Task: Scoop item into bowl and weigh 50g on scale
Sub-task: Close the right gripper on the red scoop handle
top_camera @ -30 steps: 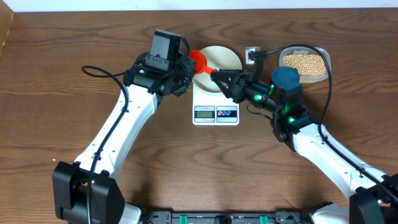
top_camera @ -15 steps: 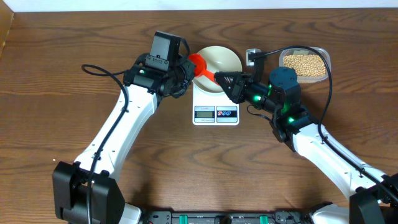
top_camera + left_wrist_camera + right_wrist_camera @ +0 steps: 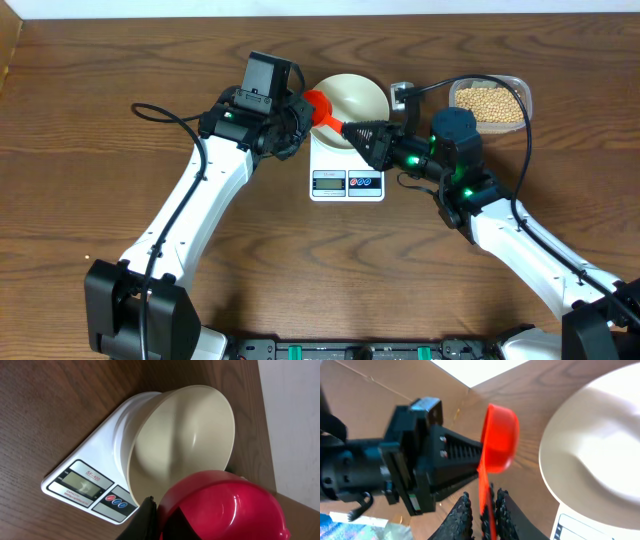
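My right gripper [image 3: 350,128] was closing around the handle of the red plastic scoop [image 3: 320,102], and my left gripper [image 3: 303,110] pinched its cup. The round white bowl [image 3: 362,92] sat on the white rectangular digital scale [image 3: 330,162], top centre. The small beige beans [image 3: 487,101] lay in the clear plastic tub [image 3: 523,96], upper right.

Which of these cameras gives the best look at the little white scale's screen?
The left wrist view: the scale sits close, its grey screen and round buttons unblocked, though no digits are readable. Overhead shows the screen too, but the scale is tiny there. The right wrist view catches only a corner of the scale.
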Action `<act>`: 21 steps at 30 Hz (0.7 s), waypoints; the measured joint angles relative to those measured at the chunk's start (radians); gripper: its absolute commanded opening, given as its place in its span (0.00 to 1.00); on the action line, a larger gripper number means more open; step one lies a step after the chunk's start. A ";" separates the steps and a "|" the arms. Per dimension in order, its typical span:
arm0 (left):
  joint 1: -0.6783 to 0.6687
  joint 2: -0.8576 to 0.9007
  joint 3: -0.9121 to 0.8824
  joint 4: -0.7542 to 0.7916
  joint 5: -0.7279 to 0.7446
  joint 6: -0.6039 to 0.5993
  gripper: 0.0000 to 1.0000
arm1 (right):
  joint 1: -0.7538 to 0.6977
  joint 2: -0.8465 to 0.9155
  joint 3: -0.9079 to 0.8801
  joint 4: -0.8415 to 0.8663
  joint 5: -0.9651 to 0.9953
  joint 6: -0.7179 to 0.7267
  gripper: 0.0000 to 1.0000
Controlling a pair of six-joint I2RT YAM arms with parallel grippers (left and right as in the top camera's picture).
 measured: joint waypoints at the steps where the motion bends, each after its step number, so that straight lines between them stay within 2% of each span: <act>1: 0.000 0.000 0.000 0.000 0.000 0.000 0.07 | 0.000 0.000 0.000 -0.008 -0.002 0.000 0.16; 13: 0.000 0.000 0.000 0.000 0.000 0.000 0.08 | 0.000 0.000 0.000 -0.024 -0.008 0.009 0.10; 21: 0.000 0.000 0.000 -0.004 0.000 0.000 0.07 | 0.000 0.000 0.000 -0.024 -0.004 0.048 0.11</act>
